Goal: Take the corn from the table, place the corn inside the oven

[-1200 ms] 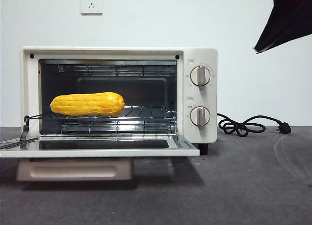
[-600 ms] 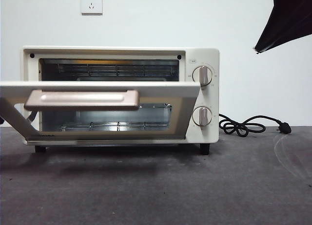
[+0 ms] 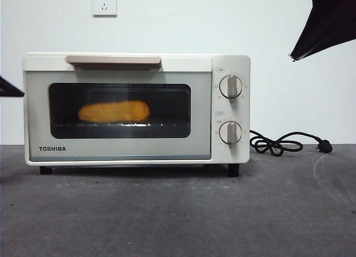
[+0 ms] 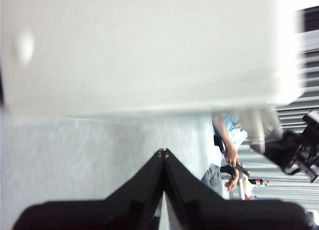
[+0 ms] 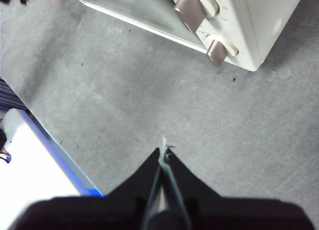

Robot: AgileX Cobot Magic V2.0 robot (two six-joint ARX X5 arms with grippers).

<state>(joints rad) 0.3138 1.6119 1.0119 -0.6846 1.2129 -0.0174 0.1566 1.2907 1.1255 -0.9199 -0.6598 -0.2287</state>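
Oven: the cream-white Toshiba toaster oven (image 3: 136, 109) is seen standing on the flat dark grey table (image 3: 178, 212), with its dark glass door (image 3: 119, 110) fully shut and the beige bar handle (image 3: 113, 60) at the top edge of the door.
Corn: the glossy yellow-orange corn cob (image 3: 114, 111) is seen through the glass, lying on its side on the wire rack inside the oven, near the middle of the window; its colour is dulled by the dark glass, and its ends cannot be told apart.
Knobs: two round knobs (image 3: 231, 86) are placed one above the other on the right panel of the oven.
Cord: a black power cord (image 3: 278, 143) is coiled on the table just beside the right side of the oven.
Open room: a wide bare strip of table is left in front of the oven and to its right.
Left gripper: the left gripper (image 4: 163, 153) is held near the pale side wall of the oven; its two black jaws are pressed together and nothing is held.
Right gripper: the right gripper (image 5: 163, 153) is held above the bare table, well apart from the knob corner of the oven; its jaws are closed together and nothing is gripped.
Wall: a white wall socket (image 3: 104, 3) is seen above the oven.
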